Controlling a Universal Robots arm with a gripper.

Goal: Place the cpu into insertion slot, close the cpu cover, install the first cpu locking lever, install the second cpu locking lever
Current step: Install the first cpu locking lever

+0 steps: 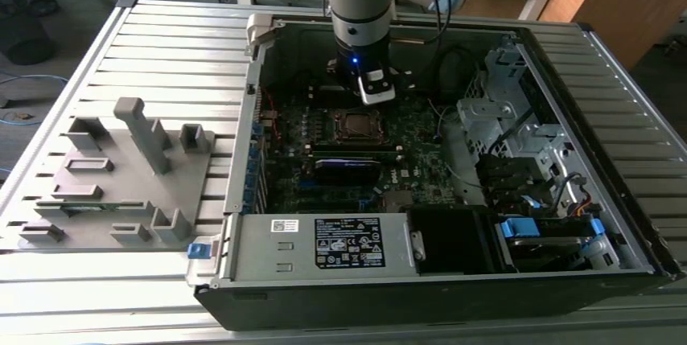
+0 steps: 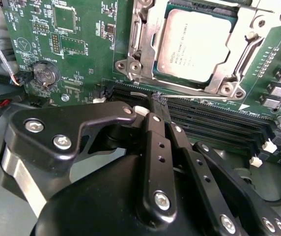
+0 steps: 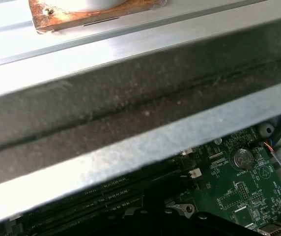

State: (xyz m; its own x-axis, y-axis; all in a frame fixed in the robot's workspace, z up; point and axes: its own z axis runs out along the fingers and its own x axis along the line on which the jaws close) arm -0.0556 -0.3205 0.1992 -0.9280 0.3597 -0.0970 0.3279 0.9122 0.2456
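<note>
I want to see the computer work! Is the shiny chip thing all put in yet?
Mostly. The cpu already sits in the insertion slot, and the cpu cover lies closed around it. The end effector is by a thin lever beside the socket. The levers still look unfinished.

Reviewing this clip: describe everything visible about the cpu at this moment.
The cpu is a flat square chip with a dull silver-grey metal top bearing faint print. In the second wrist view it lies flat in the insertion slot, framed by the cpu cover, whose silver plate overlaps its edges. The gripper sits beside the socket, over the memory slots, not touching the chip. In the exterior view it shows mid-board.
</note>
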